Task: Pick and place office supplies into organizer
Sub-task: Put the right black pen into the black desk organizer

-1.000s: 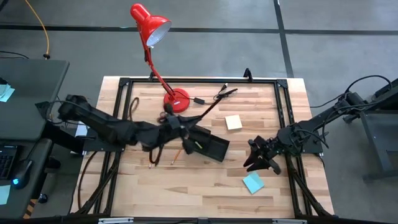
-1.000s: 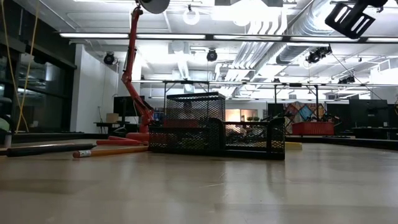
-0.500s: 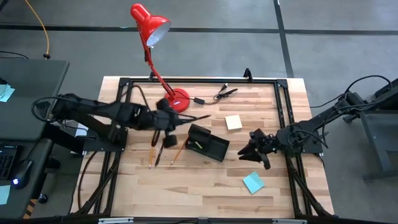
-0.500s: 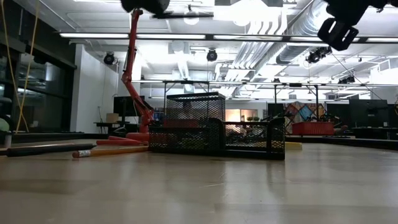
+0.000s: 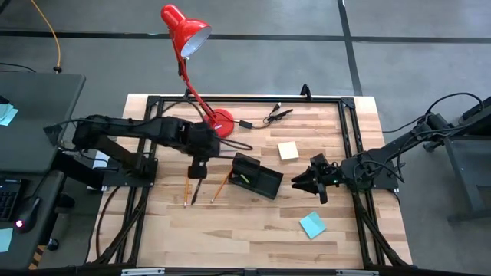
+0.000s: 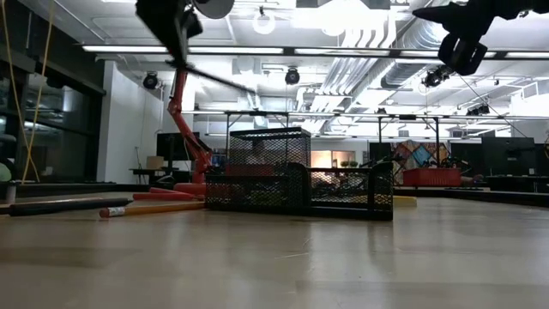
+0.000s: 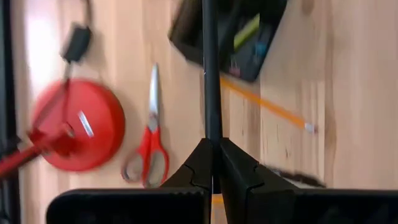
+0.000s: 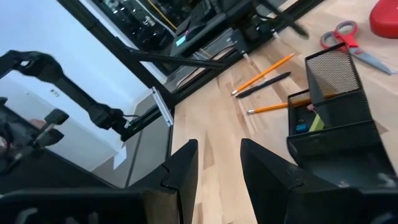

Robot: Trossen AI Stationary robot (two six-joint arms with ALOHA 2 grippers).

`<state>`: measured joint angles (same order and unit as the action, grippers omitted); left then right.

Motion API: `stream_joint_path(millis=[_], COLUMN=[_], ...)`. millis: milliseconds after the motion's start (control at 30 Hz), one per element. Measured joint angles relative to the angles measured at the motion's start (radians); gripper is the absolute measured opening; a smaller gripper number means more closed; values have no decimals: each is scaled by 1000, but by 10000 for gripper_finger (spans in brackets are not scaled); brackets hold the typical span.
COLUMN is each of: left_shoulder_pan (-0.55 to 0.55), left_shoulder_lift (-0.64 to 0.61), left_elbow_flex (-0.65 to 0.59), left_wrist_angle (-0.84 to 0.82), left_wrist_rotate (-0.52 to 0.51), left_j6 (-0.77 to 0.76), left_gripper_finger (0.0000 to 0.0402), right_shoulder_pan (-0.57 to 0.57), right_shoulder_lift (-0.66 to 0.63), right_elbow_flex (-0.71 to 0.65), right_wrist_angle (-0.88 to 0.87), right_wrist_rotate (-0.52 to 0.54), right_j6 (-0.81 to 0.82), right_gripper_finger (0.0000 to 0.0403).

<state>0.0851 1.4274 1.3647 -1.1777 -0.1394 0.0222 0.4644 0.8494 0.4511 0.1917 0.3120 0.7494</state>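
Observation:
My left gripper (image 5: 201, 146) hangs above the table to the left of the black mesh organizer (image 5: 257, 176) and is shut on a dark pen (image 5: 238, 144). Red-handled scissors (image 7: 149, 146) lie flat beside the red lamp's base (image 7: 74, 130). Two orange pencils (image 5: 219, 186) (image 5: 186, 192) and another dark pen (image 5: 196, 192) lie on the wood. A pale yellow pad (image 5: 288, 150) and a teal pad (image 5: 312, 225) rest flat. My right gripper (image 5: 307, 182) is open in the air, just right of the organizer (image 8: 329, 99). My left gripper pinches the dark pen at one end (image 7: 211, 140) between its two fingertips. The pen sticks out sideways from the fingers, across them, toward the organizer (image 7: 242, 31). It is lifted clear of the table and slants a little downward (image 6: 227, 81).
The red desk lamp (image 5: 188, 34) stands at the far edge, with a black cable and clips (image 5: 272, 116) beside it. A black metal frame (image 5: 349, 130) borders the tabletop. Bare wood lies along the near edge between the pencils and the teal pad.
My left gripper has drawn back from over the organizer toward the table's left side, carrying the dark pen, which now points at the organizer. My right gripper has moved from near the teal pad toward the organizer, leftward and farther, and has turned.

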Motion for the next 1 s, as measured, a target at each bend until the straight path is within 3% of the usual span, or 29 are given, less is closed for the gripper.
stream_joint_path(millis=[267, 1000], left_shoulder_pan=[0, 0], left_shoulder_lift=[85, 335], left_elbow_flex=[31, 195], left_wrist_angle=[-11, -80], left_wrist_rotate=[-15, -116], left_j6=[9, 269], left_gripper_finger=[0, 2], right_shoulder_pan=[0, 0], right_shoulder_lift=[0, 2], right_elbow_flex=[0, 0], right_wrist_angle=[-28, -40], right_wrist_rotate=[14, 73], right_j6=[39, 63], right_gripper_finger=[116, 116])
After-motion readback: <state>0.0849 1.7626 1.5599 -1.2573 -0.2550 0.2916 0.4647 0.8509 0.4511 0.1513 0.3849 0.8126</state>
